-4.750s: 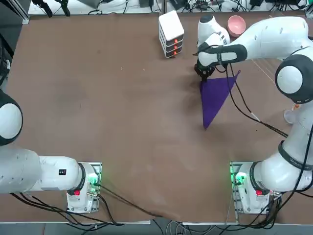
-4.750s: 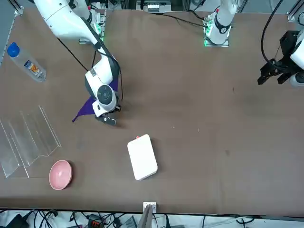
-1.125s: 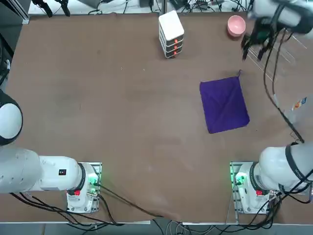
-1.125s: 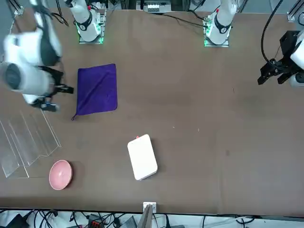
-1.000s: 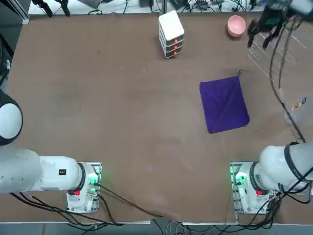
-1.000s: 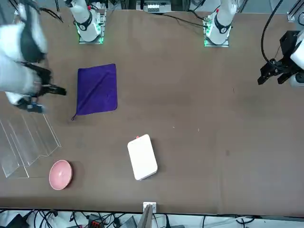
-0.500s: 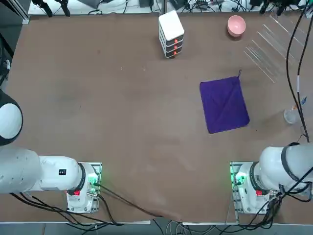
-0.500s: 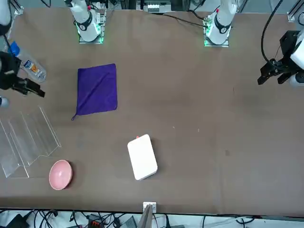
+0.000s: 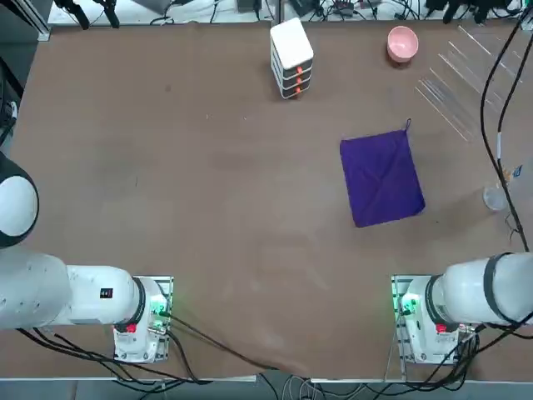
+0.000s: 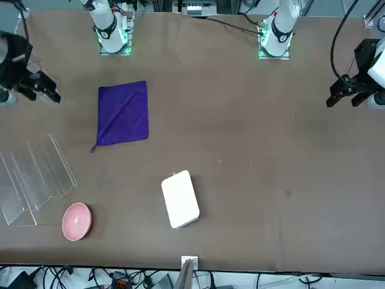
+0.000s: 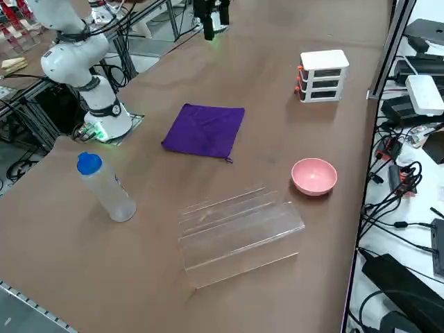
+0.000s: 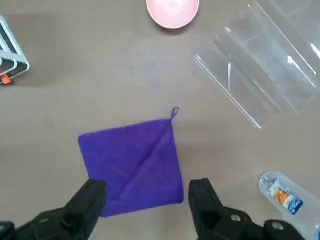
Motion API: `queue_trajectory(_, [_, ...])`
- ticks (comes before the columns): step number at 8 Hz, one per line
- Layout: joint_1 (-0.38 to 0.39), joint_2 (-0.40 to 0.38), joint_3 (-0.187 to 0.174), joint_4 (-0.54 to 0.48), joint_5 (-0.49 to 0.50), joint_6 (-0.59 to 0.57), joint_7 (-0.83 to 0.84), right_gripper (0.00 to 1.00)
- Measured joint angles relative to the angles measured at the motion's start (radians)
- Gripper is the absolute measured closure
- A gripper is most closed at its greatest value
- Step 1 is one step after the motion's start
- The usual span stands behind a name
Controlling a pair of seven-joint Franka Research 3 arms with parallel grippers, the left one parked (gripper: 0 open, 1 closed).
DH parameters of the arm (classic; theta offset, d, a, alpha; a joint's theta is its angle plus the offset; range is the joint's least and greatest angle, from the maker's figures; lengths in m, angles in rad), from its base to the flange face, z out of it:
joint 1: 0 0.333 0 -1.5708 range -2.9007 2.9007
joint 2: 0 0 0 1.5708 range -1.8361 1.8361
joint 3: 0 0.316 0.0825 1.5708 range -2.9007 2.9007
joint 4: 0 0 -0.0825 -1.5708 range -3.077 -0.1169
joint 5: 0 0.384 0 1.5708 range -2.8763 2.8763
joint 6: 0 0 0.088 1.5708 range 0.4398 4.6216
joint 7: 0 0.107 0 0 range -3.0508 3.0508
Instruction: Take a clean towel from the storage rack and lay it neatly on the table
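Observation:
The deep purple towel (image 9: 381, 177) lies spread flat on the brown table (image 9: 208, 167), its small dark loop pointing toward the far edge. It also shows as the towel (image 10: 123, 113), the towel (image 11: 205, 130) and the towel (image 12: 132, 167). The see-through storage rack (image 9: 460, 77) stands beyond it near the right edge, with nothing in it; rack (image 11: 236, 232). My right gripper (image 12: 145, 205) hangs open high above the towel, touching nothing. In the front view the gripper (image 10: 47, 93) sits at the left edge of the picture.
A pink bowl (image 9: 402, 42) sits next to the rack at the far edge. A white stacked box with orange marks (image 9: 291, 57) stands at the far middle. A clear bottle with a blue cap (image 11: 104, 187) lies by the table's right edge.
Earlier my gripper held one towel corner with the cloth bunched in a triangle. Now the towel lies flat and released, and in the last second the arm rose and swung away past the rack.

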Motion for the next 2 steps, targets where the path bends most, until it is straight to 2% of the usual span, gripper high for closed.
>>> queue_trajectory(2, [0.016,-0.006,-0.026,-0.019,0.008,0.001,0.0,0.0])
